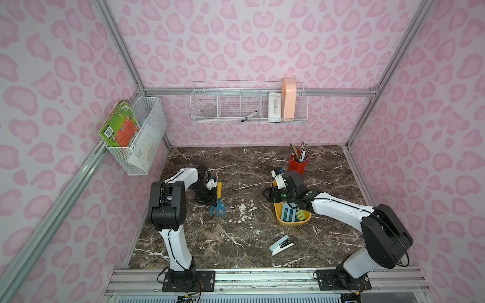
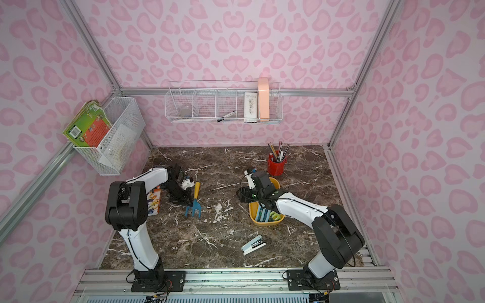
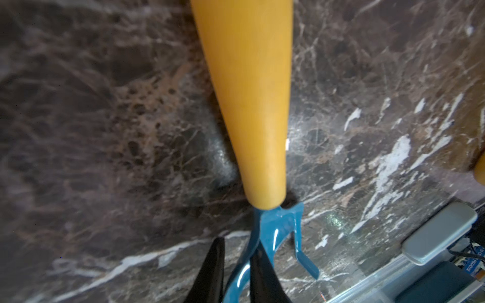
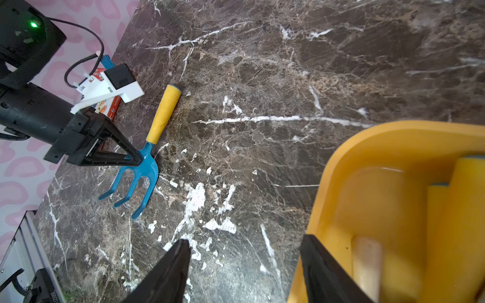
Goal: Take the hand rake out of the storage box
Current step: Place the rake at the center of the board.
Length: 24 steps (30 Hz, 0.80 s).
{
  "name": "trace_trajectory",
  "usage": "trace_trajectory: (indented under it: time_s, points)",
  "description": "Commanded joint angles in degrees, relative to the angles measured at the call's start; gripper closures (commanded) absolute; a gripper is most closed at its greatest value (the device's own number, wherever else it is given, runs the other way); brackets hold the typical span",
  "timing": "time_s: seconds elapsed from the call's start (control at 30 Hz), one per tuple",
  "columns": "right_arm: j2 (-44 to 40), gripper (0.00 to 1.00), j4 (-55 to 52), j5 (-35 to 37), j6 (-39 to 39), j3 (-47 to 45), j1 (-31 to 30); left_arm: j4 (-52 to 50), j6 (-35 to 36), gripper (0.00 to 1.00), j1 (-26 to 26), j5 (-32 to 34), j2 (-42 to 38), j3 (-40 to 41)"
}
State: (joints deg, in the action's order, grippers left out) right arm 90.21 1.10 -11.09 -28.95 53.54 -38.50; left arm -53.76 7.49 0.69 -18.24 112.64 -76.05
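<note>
table (image 1: 249, 168): hand rake (image 1: 217, 199) laid flat on it, well apart from storage box (image 1: 293, 223), removal judged done | right gripper (image 4: 246, 238): spread wide astride the box wall, nothing held | left gripper (image 3: 238, 245): astride the rake's blue neck, clasp cannot be told, withdrawal left

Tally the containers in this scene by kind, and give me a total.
wire baskets: 2 (side wall, back wall)
yellow box: 1
red cup: 1
Total: 4
</note>
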Motion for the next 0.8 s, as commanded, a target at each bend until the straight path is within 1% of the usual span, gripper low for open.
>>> trace_trajectory:
  time_s: [0.0,0.17,0.33,0.43,0.53,0.6,0.77]
  points:
    - [-0.4,0.32,-1.0,0.8,-0.1,0.7,-0.1,-0.1,-0.4,0.74,-0.1,3.3,0.1,-0.5]
    - [-1.1,0.32,-2.5,2.0,0.0,0.6,-0.1,-0.9,-0.8,0.66,-0.1,4.3,-0.8,-1.2]
    - [-2.8,0.32,-6.4,4.2,1.0,0.2,1.1,-2.0,-3.0,0.64,-0.1,5.9,-2.2,-2.5]
    - [-5.9,0.35,-7.6,7.8,1.2,-2.0,3.3,-1.6,-5.9,0.63,0.6,6.5,-5.9,-2.7]
    - [-7.9,0.37,-10.4,8.8,2.7,-3.1,7.1,-0.6,-9.9,0.62,3.9,11.1,-10.7,-2.2]
    - [-8.9,0.39,-12.2,8.2,4.4,-3.9,9.6,0.7,-12.8,0.61,7.5,14.4,-14.1,-0.9]
    - [-10.5,0.43,-15.8,6.8,7.6,-6.3,13.3,4.2,-17.5,0.59,17.0,17.8,-19.3,2.6]
